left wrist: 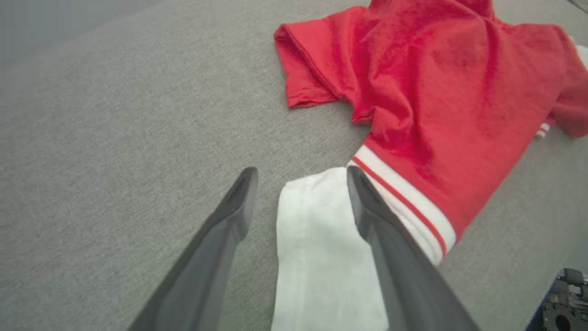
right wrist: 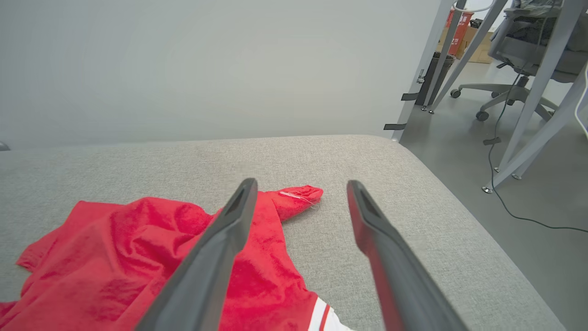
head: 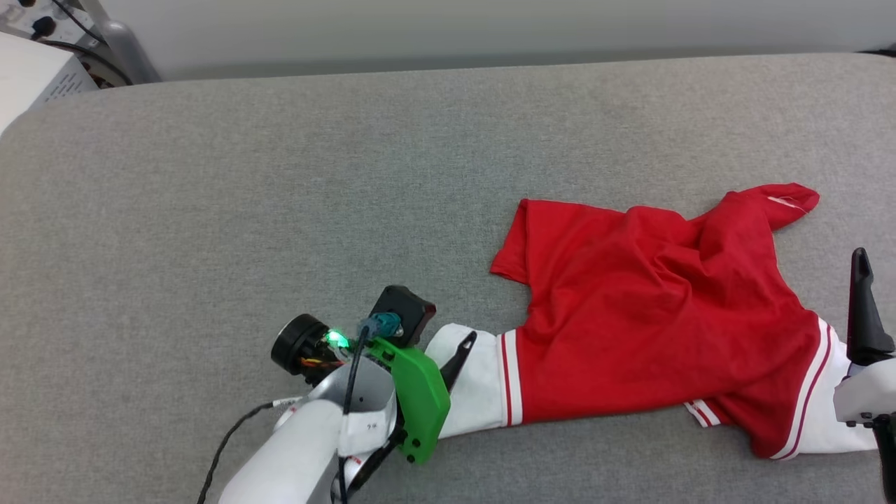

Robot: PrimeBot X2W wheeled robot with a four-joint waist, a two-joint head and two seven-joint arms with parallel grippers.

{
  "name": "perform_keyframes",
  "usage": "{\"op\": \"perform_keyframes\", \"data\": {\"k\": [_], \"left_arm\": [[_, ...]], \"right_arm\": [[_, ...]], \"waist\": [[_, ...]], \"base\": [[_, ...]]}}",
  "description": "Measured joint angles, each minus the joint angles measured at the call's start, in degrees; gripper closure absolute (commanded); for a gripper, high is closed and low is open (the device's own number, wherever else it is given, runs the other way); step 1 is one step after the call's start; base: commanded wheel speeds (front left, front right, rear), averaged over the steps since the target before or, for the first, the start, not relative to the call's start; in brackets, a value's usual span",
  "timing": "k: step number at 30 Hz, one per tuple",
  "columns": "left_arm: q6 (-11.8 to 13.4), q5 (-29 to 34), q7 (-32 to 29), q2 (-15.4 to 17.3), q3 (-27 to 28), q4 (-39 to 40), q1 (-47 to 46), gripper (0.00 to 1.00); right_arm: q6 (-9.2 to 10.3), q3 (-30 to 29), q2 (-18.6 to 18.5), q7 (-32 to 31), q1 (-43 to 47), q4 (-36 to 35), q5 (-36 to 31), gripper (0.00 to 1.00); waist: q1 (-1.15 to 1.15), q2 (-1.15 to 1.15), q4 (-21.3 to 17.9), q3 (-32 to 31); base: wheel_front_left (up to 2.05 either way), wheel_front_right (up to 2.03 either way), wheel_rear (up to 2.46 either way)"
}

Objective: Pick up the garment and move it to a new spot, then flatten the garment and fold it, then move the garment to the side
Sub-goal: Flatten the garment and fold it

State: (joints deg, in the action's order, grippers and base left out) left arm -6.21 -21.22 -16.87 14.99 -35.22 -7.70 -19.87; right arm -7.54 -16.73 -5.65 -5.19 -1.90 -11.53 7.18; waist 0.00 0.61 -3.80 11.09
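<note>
Red rumpled jersey garment [head: 651, 315]

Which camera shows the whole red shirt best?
The head view: the garment lies almost whole there, red body crumpled, a white sleeve at each end. The left wrist view gives one white sleeve and part of the body; the right wrist view, mainly rumpled red cloth.
</note>
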Motion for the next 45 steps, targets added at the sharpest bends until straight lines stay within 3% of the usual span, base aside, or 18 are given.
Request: {"op": "perform_keyframes", "data": {"k": [7,15,16,17,18,25,32,38,42,43,44,45], "left_arm": [[0.98,2.34,-6.71,0.05,-2.61,-3.83,-3.83,0.00],[0.80,2.68,-6.58,0.26,-3.80,-9.24,-6.05,0.00],[0.64,2.69,-6.55,0.36,-3.90,-9.82,-6.42,0.51],[0.40,2.68,-6.30,0.41,-3.96,-10.49,-6.91,0.83],[0.33,2.64,-5.71,0.42,-3.91,-10.91,-7.28,1.00],[0.65,1.98,2.67,-0.49,-2.30,-14.26,-8.23,1.00],[4.08,-1.00,11.90,-0.81,4.85,-17.14,-10.20,1.00],[6.87,-3.90,14.61,1.41,10.78,-20.61,-11.78,1.00],[7.46,-5.68,15.06,2.98,12.95,-23.06,-12.47,1.00],[7.46,-5.92,15.05,3.14,13.25,-23.64,-12.51,0.79],[7.47,-6.00,15.06,3.33,13.41,-24.38,-12.51,0.15],[7.69,-6.00,15.25,3.45,13.51,-25.07,-12.52,0.00]], "right_arm": [[0.00,0.89,0.53,0.21,-0.71,1.07,-0.98,0.00],[0.00,1.68,0.89,1.25,-1.69,2.24,-1.15,0.00],[0.00,1.87,0.91,1.27,-1.72,2.38,-1.15,0.00],[0.00,2.07,0.92,1.43,-1.74,2.54,-1.16,0.00],[0.00,2.14,0.91,1.45,-1.76,2.67,-1.19,0.00],[0.00,1.75,0.59,1.86,-2.42,3.45,-1.57,0.00],[0.00,2.68,0.53,1.92,-2.43,4.08,-1.93,0.00],[0.00,3.14,-0.26,1.91,-2.43,3.99,-1.97,0.00],[0.00,4.43,-0.32,1.91,-2.42,4.04,-1.97,0.00],[0.00,4.72,-0.31,1.91,-2.42,4.08,-1.97,0.00],[0.00,4.97,-0.31,1.91,-2.42,4.21,-1.97,0.00],[0.00,5.09,-0.32,1.92,-2.43,4.36,-1.97,0.00]], "waist": [[0.00,0.00,-2.26,2.60],[0.01,0.00,-4.33,5.12],[0.01,0.00,-4.51,5.29],[0.01,0.00,-4.69,5.49],[0.01,0.00,-4.83,5.66],[0.01,0.00,-4.67,5.36],[0.01,0.00,-3.88,3.75],[0.00,0.00,-3.19,3.54],[0.00,0.00,-3.06,4.24],[0.00,0.00,-3.04,4.37],[0.00,0.00,-3.00,4.53],[0.00,0.00,-2.92,4.63]], "base": [[0.00,0.00,0.00],[0.00,0.00,0.00],[0.00,0.00,0.00],[0.00,0.00,0.00],[0.00,0.00,0.00],[0.00,0.00,0.00],[0.00,0.00,0.00],[0.00,0.00,0.00],[0.00,0.00,0.00],[0.00,0.00,0.00],[0.00,0.00,0.00],[0.00,0.00,0.00]]}}
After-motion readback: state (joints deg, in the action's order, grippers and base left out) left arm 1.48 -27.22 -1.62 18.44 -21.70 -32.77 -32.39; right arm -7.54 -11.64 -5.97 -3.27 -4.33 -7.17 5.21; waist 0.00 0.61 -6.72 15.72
